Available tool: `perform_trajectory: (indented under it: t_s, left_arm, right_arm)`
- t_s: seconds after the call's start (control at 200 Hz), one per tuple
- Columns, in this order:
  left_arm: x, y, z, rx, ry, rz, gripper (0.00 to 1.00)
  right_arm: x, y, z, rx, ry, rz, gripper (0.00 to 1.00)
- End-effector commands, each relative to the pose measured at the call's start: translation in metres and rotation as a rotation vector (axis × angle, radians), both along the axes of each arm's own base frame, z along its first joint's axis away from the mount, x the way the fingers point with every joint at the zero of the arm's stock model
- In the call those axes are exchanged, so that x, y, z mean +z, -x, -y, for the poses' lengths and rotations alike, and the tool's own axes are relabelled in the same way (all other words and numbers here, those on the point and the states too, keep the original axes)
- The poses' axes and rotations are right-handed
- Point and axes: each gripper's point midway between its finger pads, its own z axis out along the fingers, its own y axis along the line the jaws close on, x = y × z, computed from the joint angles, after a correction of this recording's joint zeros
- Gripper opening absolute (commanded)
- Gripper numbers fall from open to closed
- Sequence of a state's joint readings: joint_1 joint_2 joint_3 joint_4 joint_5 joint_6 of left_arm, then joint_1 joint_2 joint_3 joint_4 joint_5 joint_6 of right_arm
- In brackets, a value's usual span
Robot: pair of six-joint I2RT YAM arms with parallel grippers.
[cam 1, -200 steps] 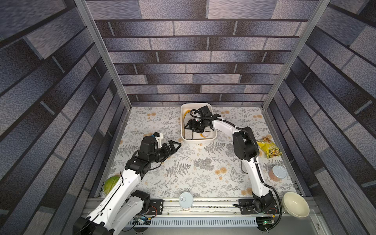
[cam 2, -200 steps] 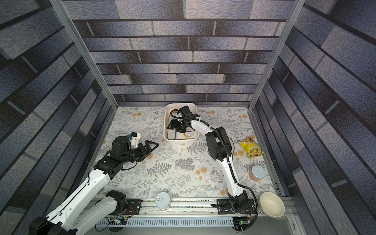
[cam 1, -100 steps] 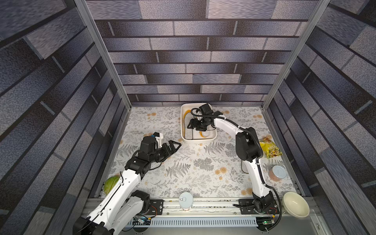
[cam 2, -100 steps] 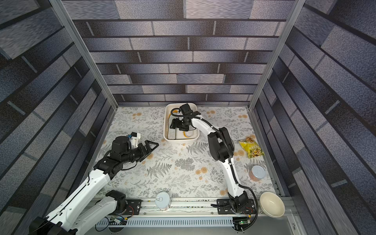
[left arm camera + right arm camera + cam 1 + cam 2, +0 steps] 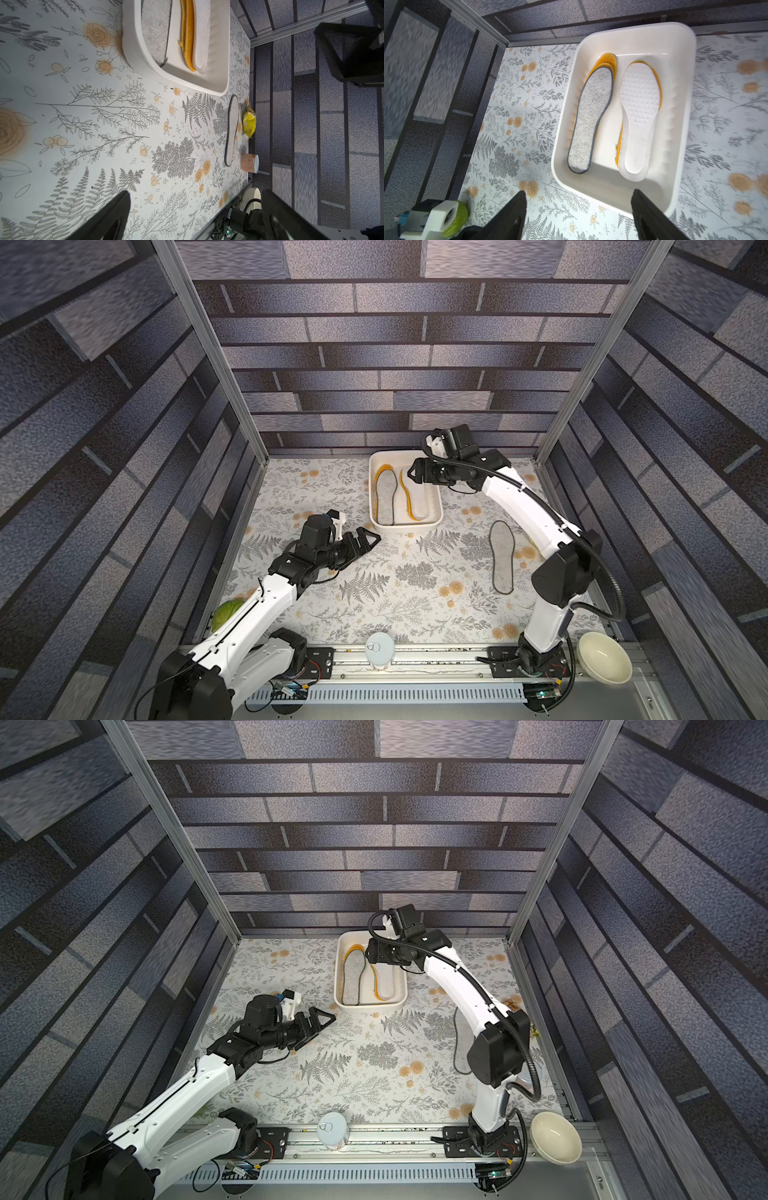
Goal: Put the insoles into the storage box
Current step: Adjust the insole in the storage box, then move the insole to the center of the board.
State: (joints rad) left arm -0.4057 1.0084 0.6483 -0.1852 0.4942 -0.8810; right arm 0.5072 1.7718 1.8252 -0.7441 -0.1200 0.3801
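Note:
The white storage box [image 5: 405,528] stands at the back middle of the table. Inside it a grey felt insole [image 5: 385,497] lies on orange ones, beside a white foam insole [image 5: 638,116] with orange edges [image 5: 618,149] under it. Another grey insole [image 5: 503,558] lies flat on the table right of the box, next to my right arm. My right gripper [image 5: 413,473] hovers above the box's far right corner, open and holding nothing. My left gripper [image 5: 372,537] is low over the table just left of the box's near corner, wide open and empty.
A yellow snack bag [image 5: 249,122] and an orange can [image 5: 250,163] sit by the right wall beyond the loose insole. A cream bowl [image 5: 604,657] and a tin [image 5: 379,649] stand at the front rail. A green leafy ball [image 5: 226,612] lies at the left wall.
My right gripper has risen out of the box and drawn back to its far right corner, jaws widening, leaving the insoles inside. The left arm has moved slightly to the right.

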Motion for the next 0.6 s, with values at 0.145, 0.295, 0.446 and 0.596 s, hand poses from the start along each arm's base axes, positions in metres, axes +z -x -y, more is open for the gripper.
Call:
perform_trajectory:
  t_s: [0.145, 0.295, 0.446, 0.596]
  left_arm:
    - [0.016, -0.017, 0.035, -0.072, 0.039, 0.054, 1.00]
    - [0.013, -0.019, 0.056, -0.135, 0.049, 0.047, 1.00]
    - [0.012, -0.019, 0.069, -0.180, 0.051, 0.044, 1.00]
    - [0.013, -0.019, 0.079, -0.214, 0.053, 0.044, 1.00]
  right_arm:
    - [-0.056, 0.056, 0.107, -0.249, 0.160, -0.155, 0.82]
    - [-0.097, 0.100, 0.149, -0.339, 0.262, -0.257, 0.84]
    - [-0.133, 0.139, 0.184, -0.439, 0.352, -0.339, 0.87]
    - [-0.179, 0.178, 0.210, -0.510, 0.392, -0.461, 0.90]
